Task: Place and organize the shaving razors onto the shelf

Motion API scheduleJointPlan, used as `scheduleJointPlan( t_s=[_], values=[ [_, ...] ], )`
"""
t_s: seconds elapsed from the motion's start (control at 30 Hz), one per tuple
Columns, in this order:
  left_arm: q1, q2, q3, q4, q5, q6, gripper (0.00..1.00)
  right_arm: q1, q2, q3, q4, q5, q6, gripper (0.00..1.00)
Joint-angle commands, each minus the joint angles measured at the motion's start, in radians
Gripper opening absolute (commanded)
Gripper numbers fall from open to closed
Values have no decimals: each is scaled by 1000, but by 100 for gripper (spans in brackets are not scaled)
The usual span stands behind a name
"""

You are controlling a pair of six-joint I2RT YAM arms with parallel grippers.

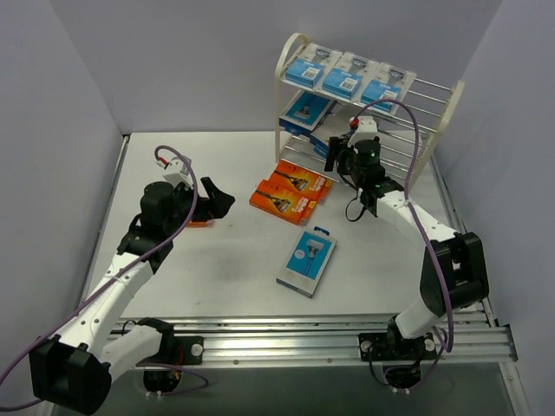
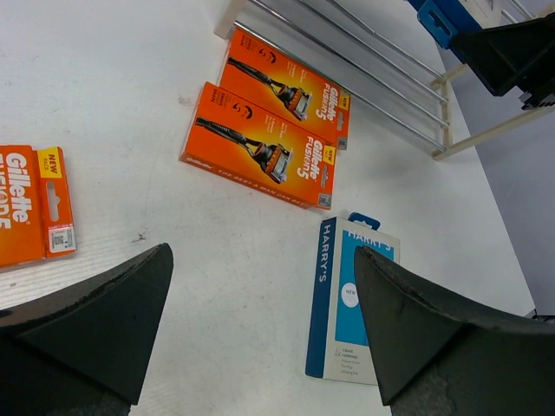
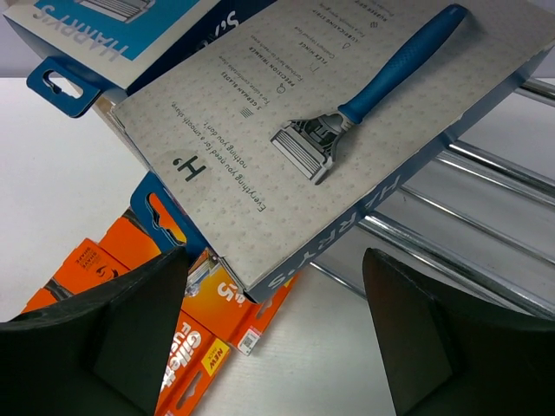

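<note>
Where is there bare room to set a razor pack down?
On the cream-white wire shelf, the top tier is bare right of three blue blister packs. The pale table is bare between the blue-white card pack and the left arm. Crowded: two orange boxes before the shelf.

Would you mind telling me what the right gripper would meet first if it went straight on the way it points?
Most likely the grey Harry's razor pack on the shelf, directly ahead of the open right gripper, though depth is unclear.
</note>
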Motion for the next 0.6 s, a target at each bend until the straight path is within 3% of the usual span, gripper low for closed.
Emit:
scheduleJointPlan(
  t_s=[0.0, 0.57],
  values=[
    [1, 6, 15, 22, -13, 17, 94, -17, 12, 45, 52, -15, -24, 77],
    [3, 37, 13, 42, -3, 8, 94, -58, 48, 53, 86, -111, -41, 77]
  ],
)
